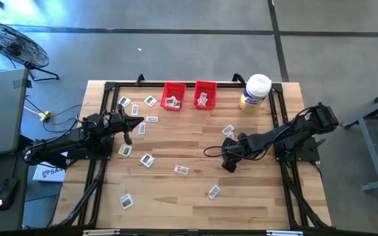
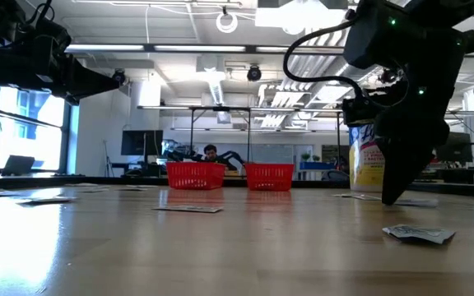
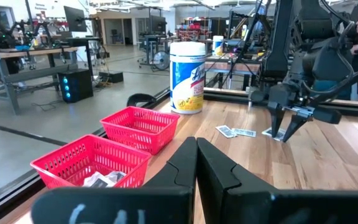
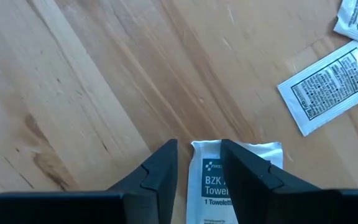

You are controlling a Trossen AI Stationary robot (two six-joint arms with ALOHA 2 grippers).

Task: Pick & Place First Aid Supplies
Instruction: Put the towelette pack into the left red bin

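first aid packet point(image 4: 238, 180) — thin, light, floppy; we'd pinch its edge. right gripper point(image 4: 197, 168) fingers apart astride it — left gripper point(image 3: 196, 163) closed, empty.

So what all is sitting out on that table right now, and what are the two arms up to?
Packets: about a dozen loose, white with dark print, scattered over the table; a few more inside the bins.
Towelette packet: one, white with a blue label, lying on the table between the right gripper's fingers.
Red bins: two, red mesh, side by side at the table's far edge.
Wipes jar: one, white lid and yellow label, far right corner beside the bins.
Table: one, light wood.
Fan: one, dark, on the floor off the table's far left.
Left gripper: shut, empty, over the table's left side.
Right gripper: open, lowered over the towelette packet, right of centre.
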